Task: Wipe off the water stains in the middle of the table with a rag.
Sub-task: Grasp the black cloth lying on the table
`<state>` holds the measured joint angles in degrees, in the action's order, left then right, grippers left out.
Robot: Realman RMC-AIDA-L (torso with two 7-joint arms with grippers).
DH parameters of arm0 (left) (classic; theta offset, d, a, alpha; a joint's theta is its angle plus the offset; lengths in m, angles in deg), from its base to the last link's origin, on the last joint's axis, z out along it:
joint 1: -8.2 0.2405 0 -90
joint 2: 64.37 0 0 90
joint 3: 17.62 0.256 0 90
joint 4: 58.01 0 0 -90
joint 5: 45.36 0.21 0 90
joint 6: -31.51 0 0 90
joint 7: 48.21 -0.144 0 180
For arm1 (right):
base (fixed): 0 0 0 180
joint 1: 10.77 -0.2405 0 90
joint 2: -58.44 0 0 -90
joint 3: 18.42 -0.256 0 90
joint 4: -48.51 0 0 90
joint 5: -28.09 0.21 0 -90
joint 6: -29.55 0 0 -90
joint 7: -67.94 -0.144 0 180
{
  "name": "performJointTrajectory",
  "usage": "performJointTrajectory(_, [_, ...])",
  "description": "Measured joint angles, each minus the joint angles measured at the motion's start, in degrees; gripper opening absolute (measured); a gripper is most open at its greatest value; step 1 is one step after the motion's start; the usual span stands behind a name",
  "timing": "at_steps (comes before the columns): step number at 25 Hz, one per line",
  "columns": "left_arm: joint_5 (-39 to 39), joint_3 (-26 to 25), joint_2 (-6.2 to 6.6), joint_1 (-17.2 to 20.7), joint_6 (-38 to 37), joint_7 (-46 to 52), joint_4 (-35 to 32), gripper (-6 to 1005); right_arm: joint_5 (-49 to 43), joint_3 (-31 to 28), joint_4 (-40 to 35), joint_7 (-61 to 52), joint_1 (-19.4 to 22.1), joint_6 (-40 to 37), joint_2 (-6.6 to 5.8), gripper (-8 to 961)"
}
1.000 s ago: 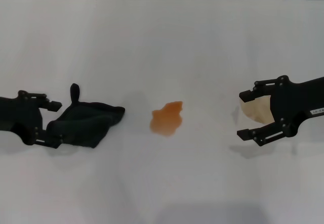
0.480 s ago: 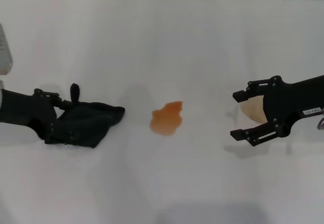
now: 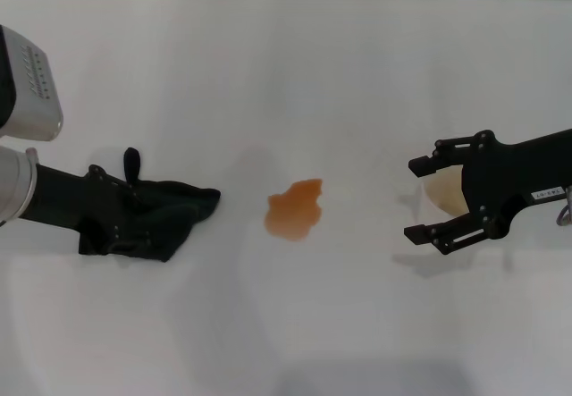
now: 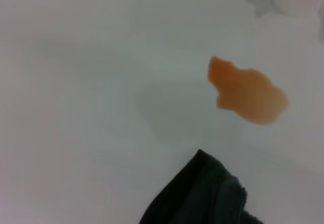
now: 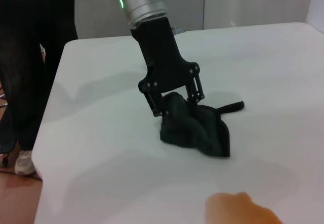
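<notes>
On the left of the wide white desk point(image 3: 286, 74), from the head view: lies crumpled, the soft black cloth rag with its small loop tab point(image 3: 165, 213), near the irregular orange-brown water stains point(image 3: 293, 210) at mid-desk but not touching them. Looks light, limp and easy to crush; likely bunches instead of sliding as one piece, so best taken at the thick folded hump, not by the thin loop or a loose edge, leaving a pad of cloth hanging below to meet the liquid. Sits down on the rag's outer half, the black left tool point(image 3: 125, 213), arm reaching in low from the desk's left edge. Hovers well apart on the right, the black right tool point(image 3: 414, 199), jaws spread wide, holding nothing, with a pale beige rounded object point(image 3: 444, 195) just behind it; appears idle.

From the left wrist view: shows only a dark folded corner of the rag point(image 4: 202, 198), with the water stains point(image 4: 248, 93) beyond it across bare desk. Gives no sight of the tool itself.

From the right wrist view: leans steeply down, the left arm, wrist tipped so the left tool point(image 5: 177, 106) stands planted into the raised hump of the rag point(image 5: 202, 130). Cannot tell whether clamped on the cloth or merely astride it. Trails out to one side, flat on the desk, the loop tab. Shows the water stains point(image 5: 243, 211) nearer the camera, untouched.
</notes>
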<state>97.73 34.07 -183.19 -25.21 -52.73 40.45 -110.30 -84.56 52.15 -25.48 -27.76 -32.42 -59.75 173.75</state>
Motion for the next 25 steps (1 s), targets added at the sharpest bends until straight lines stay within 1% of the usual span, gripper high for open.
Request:
performJointTrajectory(1, [0.0, 0.03, 0.0, 0.06, 0.22, 0.05, 0.0, 602, 0.0, 0.0, 0.02, 0.02, -0.01, 0.01, 0.0, 871])
performJointTrajectory(9, [0.05, 0.02, 0.0, 0.28, 1.21, 0.08, 0.09, 379, 0.0, 0.0, 0.12, 0.05, -0.05, 0.22, 0.0, 871])
performJointTrajectory(14, [0.08, 0.09, 0.0, 0.35, 1.34, 0.0, 0.09, 384, 0.0, 0.0, 0.16, 0.03, -0.05, 0.52, 0.0, 870])
performJointTrajectory(20, [0.37, 0.15, 0.02, -0.01, 1.29, 0.59, 1.11, 220, 0.25, 0.0, 0.25, 0.03, -0.05, 0.81, 0.0, 870])
performJointTrajectory(25, [0.9, 0.17, -0.03, -0.64, 1.37, 1.53, 1.53, 108, 0.46, 0.05, 0.25, 0.04, -0.05, 0.81, 0.0, 870])
